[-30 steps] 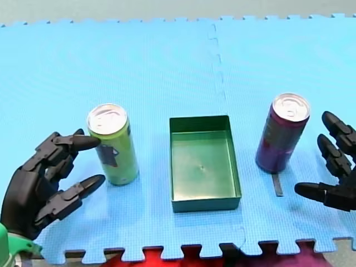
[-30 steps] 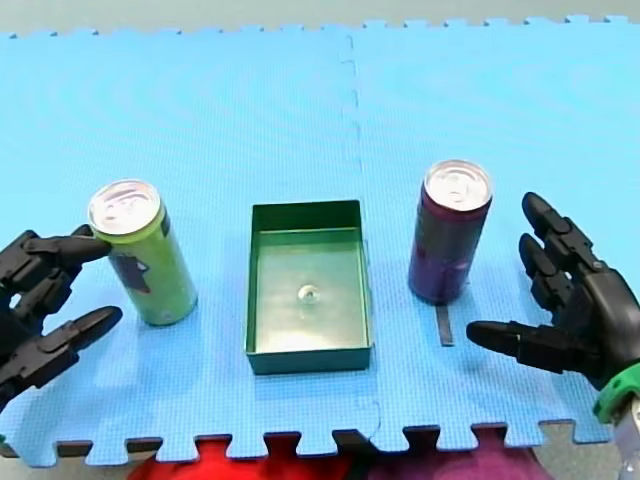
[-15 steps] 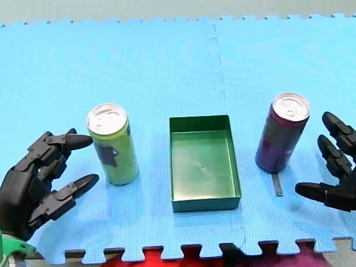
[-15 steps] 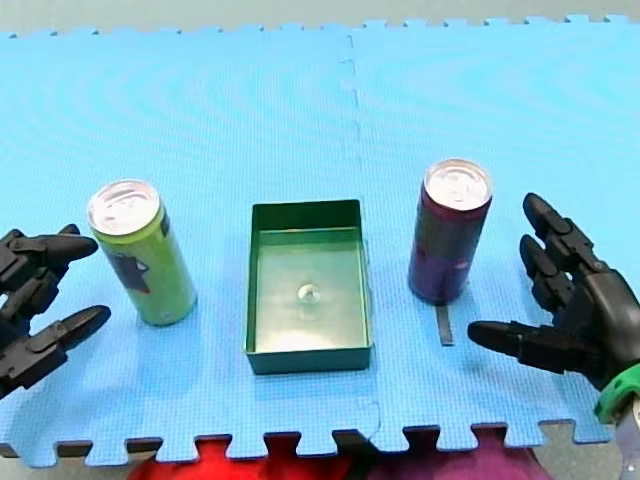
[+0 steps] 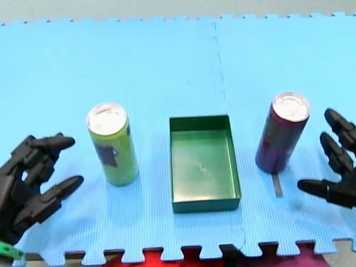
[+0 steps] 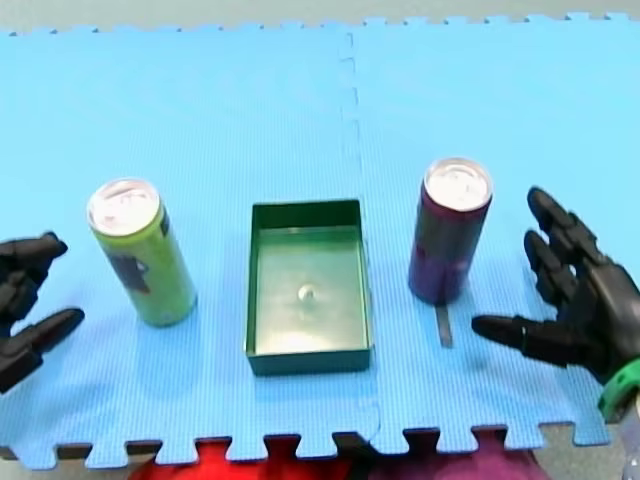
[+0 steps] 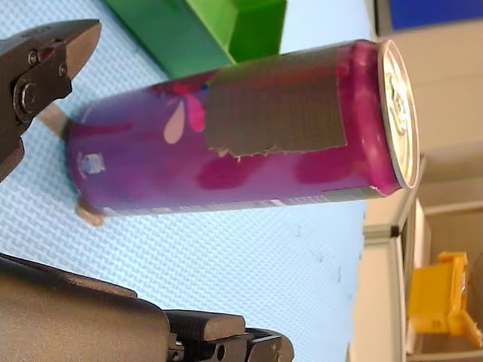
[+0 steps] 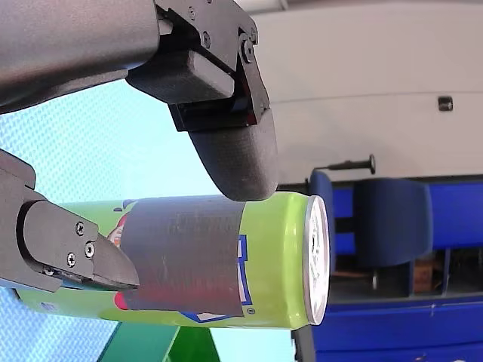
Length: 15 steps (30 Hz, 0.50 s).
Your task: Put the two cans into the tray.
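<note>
A green can [image 5: 112,143] stands upright on the blue mat, left of an open green tray [image 5: 206,203]. A purple can [image 5: 282,133] stands upright to the tray's right. My left hand [image 5: 65,161] hovers left of the green can, apart from it and holding nothing. My right hand [image 5: 317,153] is just right of the purple can with a small gap between them. The first wrist view has the purple can [image 7: 241,136] close beside a dark fingertip [image 7: 60,53]. In the second wrist view the green can [image 8: 272,264] lies between two dark fingertips [image 8: 234,151] without visible contact.
The blue foam mat [image 5: 167,67] has a seam running back from the tray. A short grey strip [image 5: 276,184] lies on the mat at the purple can's base. A small round spot [image 6: 307,293] marks the tray floor. The mat's jagged near edge [image 5: 183,253] is close to both hands.
My left hand has drawn back to the left and toward the near edge, widening the gap to the green can. The right hand and both cans have hardly moved.
</note>
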### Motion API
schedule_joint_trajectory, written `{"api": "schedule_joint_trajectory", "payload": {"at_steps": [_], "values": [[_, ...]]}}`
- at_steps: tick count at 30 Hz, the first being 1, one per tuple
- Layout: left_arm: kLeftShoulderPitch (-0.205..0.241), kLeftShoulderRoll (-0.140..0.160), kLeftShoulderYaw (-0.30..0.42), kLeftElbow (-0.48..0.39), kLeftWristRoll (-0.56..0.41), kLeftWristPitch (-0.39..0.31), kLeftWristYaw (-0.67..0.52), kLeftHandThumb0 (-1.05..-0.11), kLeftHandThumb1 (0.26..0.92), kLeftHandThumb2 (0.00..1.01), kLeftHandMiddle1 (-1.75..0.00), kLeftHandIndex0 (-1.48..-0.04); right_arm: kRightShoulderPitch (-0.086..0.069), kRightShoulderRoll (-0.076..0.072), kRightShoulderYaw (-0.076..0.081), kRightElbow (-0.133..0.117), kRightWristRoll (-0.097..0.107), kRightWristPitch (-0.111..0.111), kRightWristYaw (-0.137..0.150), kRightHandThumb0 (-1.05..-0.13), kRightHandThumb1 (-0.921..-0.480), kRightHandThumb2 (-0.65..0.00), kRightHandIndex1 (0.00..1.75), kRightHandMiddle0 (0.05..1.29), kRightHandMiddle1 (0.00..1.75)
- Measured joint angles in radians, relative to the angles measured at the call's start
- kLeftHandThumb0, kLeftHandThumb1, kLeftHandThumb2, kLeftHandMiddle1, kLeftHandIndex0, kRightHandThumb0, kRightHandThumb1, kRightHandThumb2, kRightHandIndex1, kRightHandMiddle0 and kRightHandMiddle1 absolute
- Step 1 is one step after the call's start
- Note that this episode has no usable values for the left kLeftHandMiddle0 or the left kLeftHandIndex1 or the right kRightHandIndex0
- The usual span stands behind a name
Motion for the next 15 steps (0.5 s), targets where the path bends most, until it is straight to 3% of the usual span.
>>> {"api": "schedule_joint_trajectory", "payload": {"at_steps": [6,15], "values": [[-0.006,0.000,0.013,0.014,-0.006,0.000,-0.011,-1.048,0.807,0.00,0.00,-0.45,-0.010,0.019,0.015,0.023,-0.027,-0.033,-0.025,-0.686,-0.591,-0.001,0.00,0.12,0.00],[-0.010,0.000,0.021,0.017,-0.007,0.002,-0.018,-1.048,0.795,0.00,0.00,-0.46,-0.063,0.030,0.028,0.092,-0.059,-0.083,-0.050,-0.699,-0.591,0.000,0.00,0.13,0.00]]}}
